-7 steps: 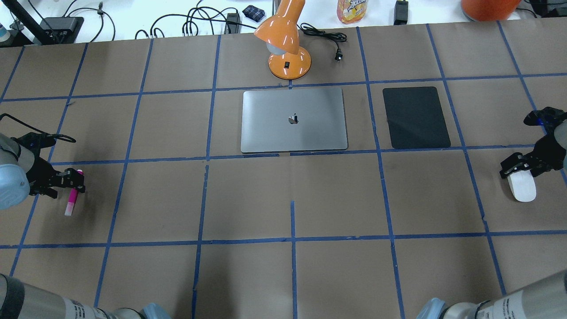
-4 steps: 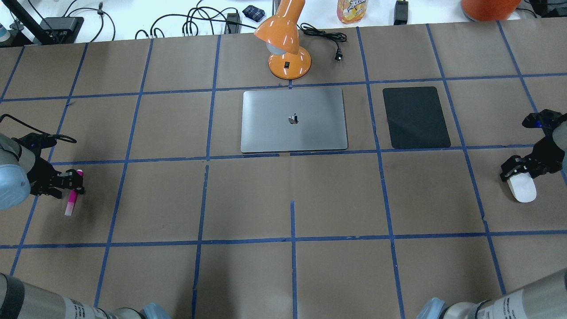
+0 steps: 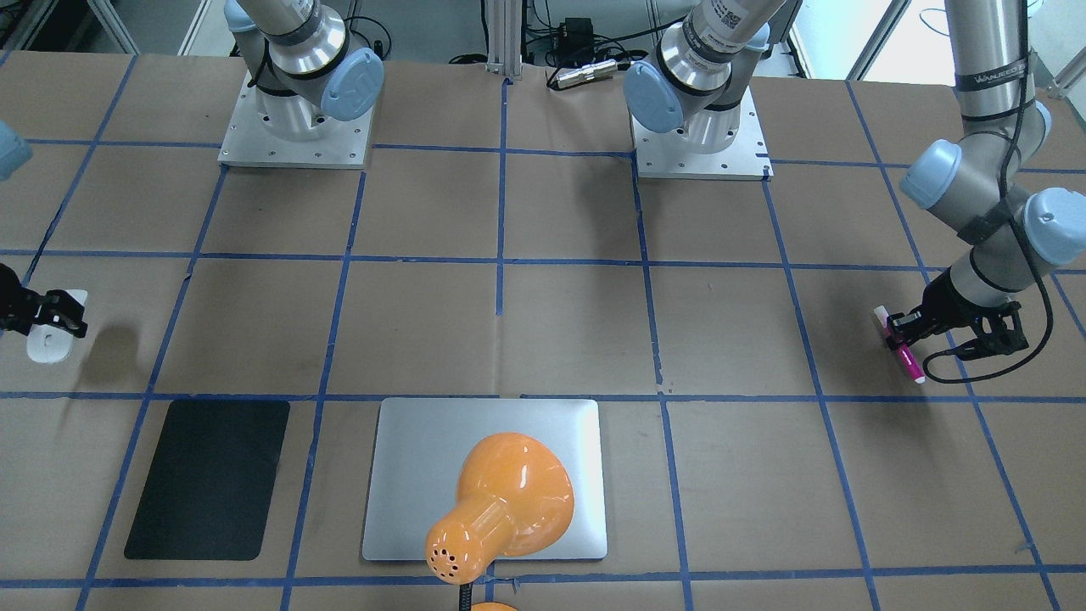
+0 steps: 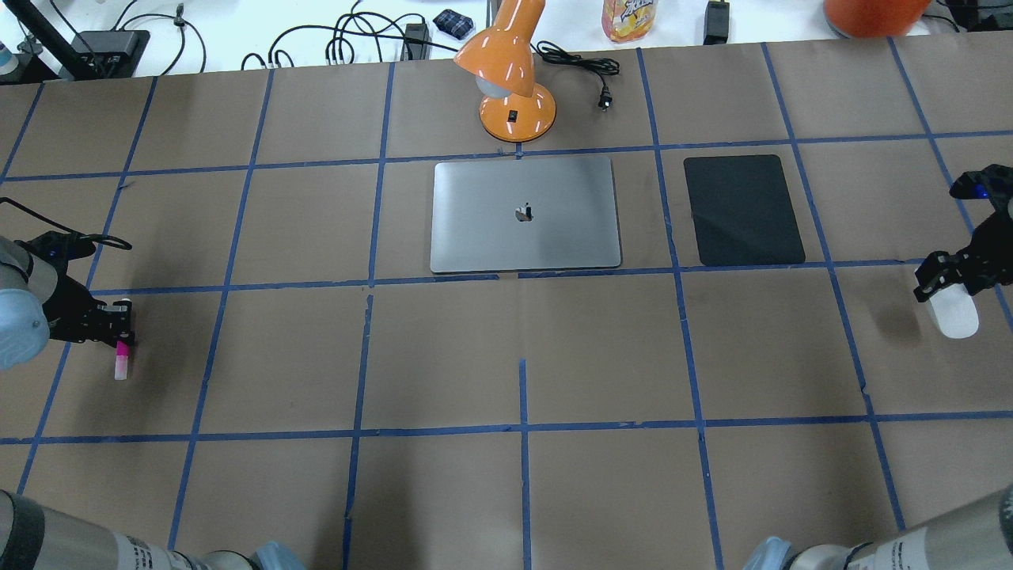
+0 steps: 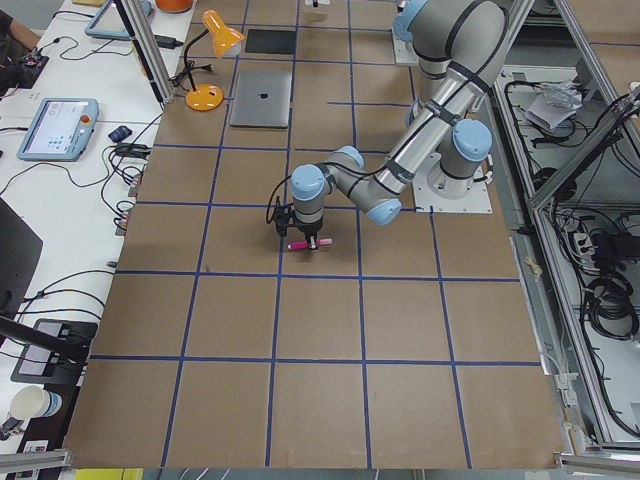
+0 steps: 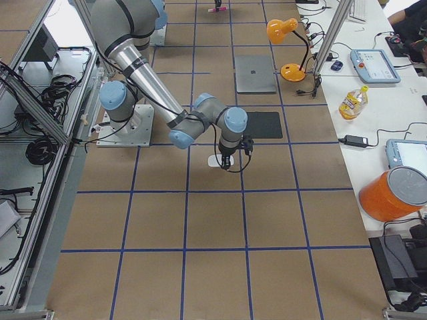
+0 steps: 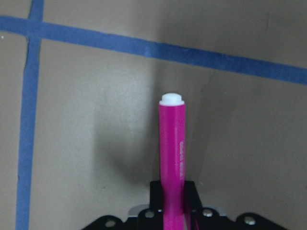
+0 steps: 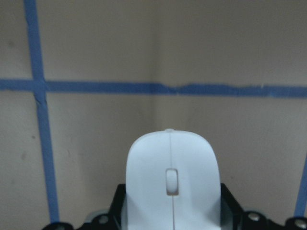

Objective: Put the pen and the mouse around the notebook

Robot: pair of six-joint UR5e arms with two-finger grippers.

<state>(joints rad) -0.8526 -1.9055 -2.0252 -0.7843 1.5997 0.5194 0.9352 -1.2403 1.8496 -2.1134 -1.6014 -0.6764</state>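
The silver-grey notebook (image 4: 524,214) lies flat at the far middle of the table. Far out on the left, my left gripper (image 4: 119,324) is shut on the magenta pen (image 4: 121,360), which lies on the paper; the left wrist view shows the pen (image 7: 172,148) sticking out from between the jaws. At the right edge my right gripper (image 4: 946,285) is shut on the white mouse (image 4: 954,317), held off the table with its shadow apart from it. The mouse (image 8: 170,177) fills the lower middle of the right wrist view. Both sit far from the notebook.
An orange desk lamp (image 4: 510,79) stands just behind the notebook, its head leaning over it in the front-facing view. A black mat (image 4: 742,210) lies right of the notebook. Blue tape lines grid the brown paper. Cables and a bottle lie past the table's far edge.
The right arm has lifted with its load. The left gripper drew slightly left with the pen; the right gripper moved right and up with the mouse, whose shadow now lies apart.
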